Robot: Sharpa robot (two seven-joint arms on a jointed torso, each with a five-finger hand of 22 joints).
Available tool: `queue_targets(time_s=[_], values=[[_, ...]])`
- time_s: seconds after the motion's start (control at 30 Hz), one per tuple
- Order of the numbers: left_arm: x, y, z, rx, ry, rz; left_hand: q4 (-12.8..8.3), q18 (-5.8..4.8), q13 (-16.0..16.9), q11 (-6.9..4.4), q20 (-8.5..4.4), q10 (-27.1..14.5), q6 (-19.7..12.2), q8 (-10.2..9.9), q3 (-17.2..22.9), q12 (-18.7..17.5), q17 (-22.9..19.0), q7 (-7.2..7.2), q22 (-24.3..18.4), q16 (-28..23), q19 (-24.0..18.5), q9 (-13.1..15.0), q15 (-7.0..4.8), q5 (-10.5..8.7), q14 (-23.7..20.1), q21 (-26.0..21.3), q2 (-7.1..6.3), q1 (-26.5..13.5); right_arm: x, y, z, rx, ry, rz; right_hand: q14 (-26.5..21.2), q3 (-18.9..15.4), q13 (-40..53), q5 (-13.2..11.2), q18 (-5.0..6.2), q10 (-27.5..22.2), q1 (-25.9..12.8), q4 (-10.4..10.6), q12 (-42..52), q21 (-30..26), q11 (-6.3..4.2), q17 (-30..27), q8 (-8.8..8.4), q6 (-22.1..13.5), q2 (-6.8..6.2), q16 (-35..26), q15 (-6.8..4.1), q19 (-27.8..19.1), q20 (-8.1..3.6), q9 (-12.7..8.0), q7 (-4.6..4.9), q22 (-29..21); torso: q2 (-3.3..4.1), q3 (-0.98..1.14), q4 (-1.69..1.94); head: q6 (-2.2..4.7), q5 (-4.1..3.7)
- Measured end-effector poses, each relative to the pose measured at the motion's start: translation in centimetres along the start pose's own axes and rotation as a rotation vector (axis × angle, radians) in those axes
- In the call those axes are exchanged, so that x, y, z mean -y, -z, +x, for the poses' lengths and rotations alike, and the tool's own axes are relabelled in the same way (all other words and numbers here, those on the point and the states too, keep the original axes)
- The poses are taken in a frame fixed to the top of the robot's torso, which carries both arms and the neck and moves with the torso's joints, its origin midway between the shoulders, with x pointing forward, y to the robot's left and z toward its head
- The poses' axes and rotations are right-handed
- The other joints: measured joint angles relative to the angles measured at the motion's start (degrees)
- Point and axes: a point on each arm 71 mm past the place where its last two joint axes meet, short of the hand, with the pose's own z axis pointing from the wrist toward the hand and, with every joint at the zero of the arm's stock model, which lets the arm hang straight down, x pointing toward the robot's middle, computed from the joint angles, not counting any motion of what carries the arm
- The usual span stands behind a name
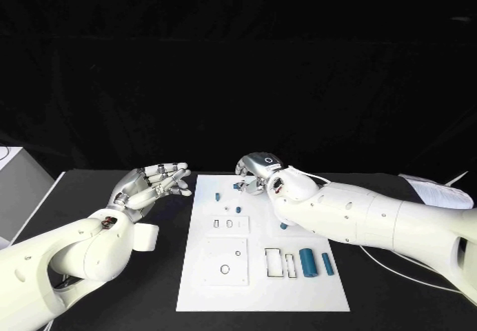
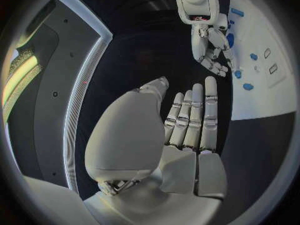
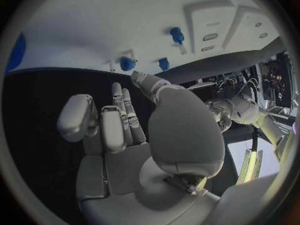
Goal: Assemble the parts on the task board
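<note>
right hand (image 1: 260, 174) hovers over task board's (image 1: 263, 289) far blue parts (image 1: 240, 185).

Left robot hand (image 1: 157, 183) flat, fingers extended, holding nothing; right robot hand (image 1: 256, 171) lowered, fingers apart.

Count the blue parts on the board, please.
6 visible: two cylinders front right, one part at the right arm's edge, two small parts far left, one by the right robot hand. The arm may hide more.
</note>
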Motion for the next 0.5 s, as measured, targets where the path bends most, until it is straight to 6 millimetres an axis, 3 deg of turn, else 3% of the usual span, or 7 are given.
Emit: queue_targets(time_s=[0.13,0.2,0.23,0.27,0.33,0.4,0.5], values=[[0.0,0.0,0.0,0.000,0.000,0.000,0.0,0.00,0.0,0.00,0.00,0.0,0.0,0.0,0.0,0.0,0.0,0.00,0.0,0.0,0.0,0.0,0.00,0.00,0.0,0.0,0.00,0.0,-0.6,-0.3,0.0,0.000,-0.004,-0.012,-0.1,-1.0,2.8,0.4,0.00,3.8,-0.8,0.7,3.4,1.2,-1.17,1.3,0.00,0.3,-0.82,1.0,-1.01,0.6,-0.63,0.2,-0.68,1.4,0.00,-0.06,0.10,0.13,-0.08],[0.0,0.0,0.0,0.000,0.000,-0.001,0.0,0.00,0.0,0.00,0.00,0.0,0.0,0.0,0.0,0.0,0.0,0.00,0.0,0.0,0.0,0.0,0.00,0.00,0.0,0.0,0.00,0.0,-0.8,-0.5,0.1,-0.002,-0.003,-0.015,0.0,-4.3,8.8,0.5,0.01,4.0,-1.4,1.0,10.3,1.7,-2.13,3.2,0.00,0.4,-1.38,2.1,-2.11,0.8,-1.49,0.5,-1.30,2.2,0.00,-0.10,0.13,0.15,-0.09],[0.0,0.0,0.0,0.000,0.000,-0.001,0.0,0.00,0.0,0.00,0.00,0.0,0.0,0.0,0.0,0.0,0.0,0.00,0.0,0.0,0.0,0.0,0.00,0.00,0.0,0.0,0.00,0.0,-0.8,-0.6,0.1,-0.004,-0.002,-0.015,0.0,-6.0,13.6,0.9,0.01,3.5,-1.4,1.1,15.8,2.0,-2.61,3.8,0.00,0.3,-1.35,2.4,-2.54,0.9,-1.68,0.5,-1.81,2.7,0.00,-0.09,0.14,0.16,-0.09],[0.0,0.0,0.0,0.000,0.000,-0.001,0.0,0.00,0.0,0.00,0.00,0.0,0.0,0.0,0.0,0.0,0.0,0.00,0.0,0.0,0.0,0.0,0.00,0.00,0.0,0.0,0.00,0.0,-0.9,-0.6,0.1,-0.007,-0.001,-0.015,0.0,-8.0,25.0,1.4,0.01,0.7,-1.5,1.5,25.7,3.1,-3.51,5.4,0.00,0.1,-1.25,3.2,-2.53,1.3,-2.50,0.5,-2.16,4.4,0.00,-0.13,0.16,0.16,-0.09],[0.0,0.0,0.0,0.000,0.000,-0.001,0.0,0.01,0.0,0.00,0.00,0.0,0.0,0.0,0.0,0.0,0.0,0.00,0.0,0.0,0.0,0.0,0.00,0.00,0.0,0.0,0.00,0.0,-1.0,-0.8,0.2,-0.018,0.002,-0.012,0.0,-9.7,46.0,1.8,-0.16,-1.7,-1.4,2.6,48.8,5.0,-3.82,8.8,0.00,-0.1,-0.94,4.7,-2.69,1.8,-2.56,0.5,-2.48,7.1,0.00,-0.13,0.18,0.15,-0.04],[0.0,0.0,0.0,0.000,0.000,-0.002,0.0,0.01,0.0,0.00,0.00,0.0,0.0,0.0,0.0,0.0,0.0,0.00,0.0,0.0,0.0,0.0,0.00,0.00,0.0,0.0,0.00,0.0,-1.1,-0.9,0.3,-0.030,0.006,-0.008,0.0,-10.9,62.1,1.8,-1.34,4.1,-1.1,3.8,66.6,7.9,-3.69,12.3,0.45,0.3,-0.66,7.1,-2.69,2.5,-2.44,0.5,-2.69,11.1,0.01,-0.15,0.19,0.08,0.03],[0.0,0.0,0.0,-0.001,0.001,-0.002,0.0,0.00,0.0,0.00,0.00,0.0,0.0,0.0,0.0,0.0,0.0,0.00,0.0,0.0,0.0,0.0,0.00,0.00,0.0,0.0,0.00,0.0,-1.3,-1.1,0.6,-0.056,0.013,0.000,0.0,-12.0,68.3,1.8,-1.36,9.3,-0.8,4.5,74.4,10.2,-3.40,12.9,0.45,0.7,-0.26,8.6,-2.69,2.5,-2.44,0.5,-2.69,14.3,0.04,-0.15,0.18,0.07,0.05]])
